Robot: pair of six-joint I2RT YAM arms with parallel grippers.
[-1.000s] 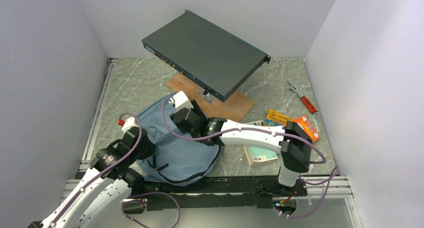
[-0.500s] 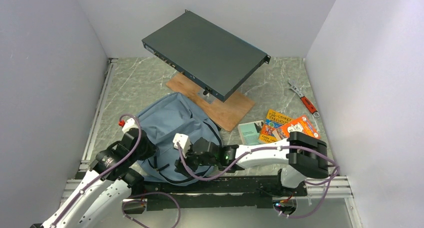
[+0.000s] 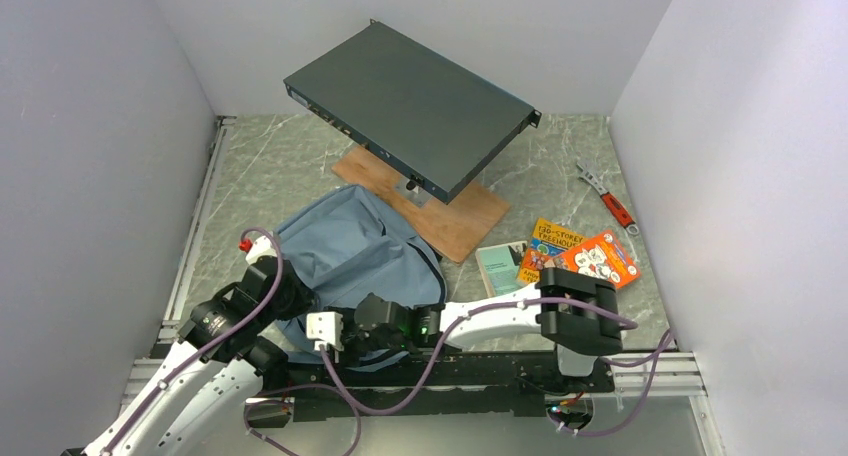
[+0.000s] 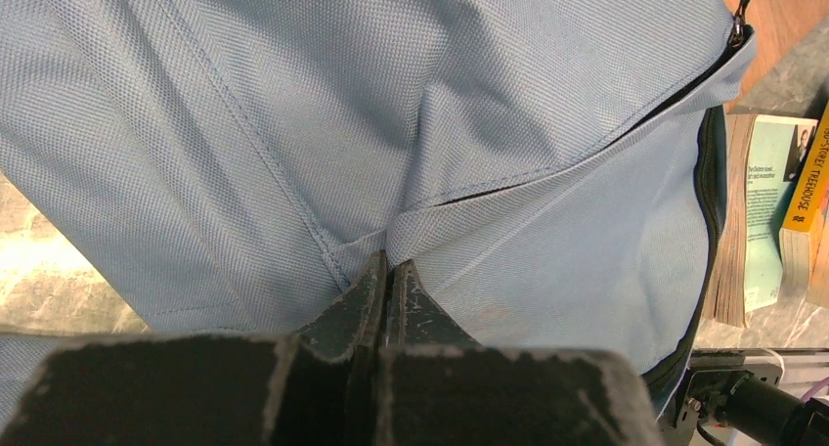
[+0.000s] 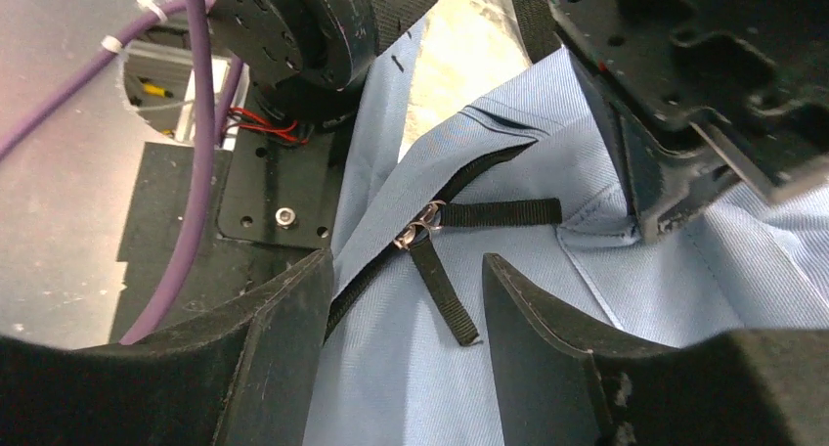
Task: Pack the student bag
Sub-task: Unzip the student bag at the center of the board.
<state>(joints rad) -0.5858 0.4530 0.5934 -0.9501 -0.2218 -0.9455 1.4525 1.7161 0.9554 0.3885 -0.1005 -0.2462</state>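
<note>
The student bag (image 3: 345, 246), light blue-grey with black zips, lies flat on the table left of centre. My left gripper (image 3: 297, 302) sits at its near left side, shut on a fold of the bag's fabric (image 4: 411, 233). My right gripper (image 3: 340, 344) reaches across to the bag's near edge, close to the left one. It is open (image 5: 406, 260), its fingers either side of a black zip pull strap (image 5: 445, 291) without touching it. Two metal zip sliders (image 5: 422, 223) meet just beyond. Three books (image 3: 555, 256) lie to the right of the bag.
A dark flat metal box (image 3: 410, 106) stands tilted on a post above a wooden board (image 3: 455, 224) behind the bag. A red-handled wrench (image 3: 610, 201) lies at the far right. The left arm's body (image 5: 313, 25) is just ahead of the right gripper.
The right arm has swung from the bag's far top down to its near edge beside the left gripper, uncovering the books. The left gripper has kept its pinch.
</note>
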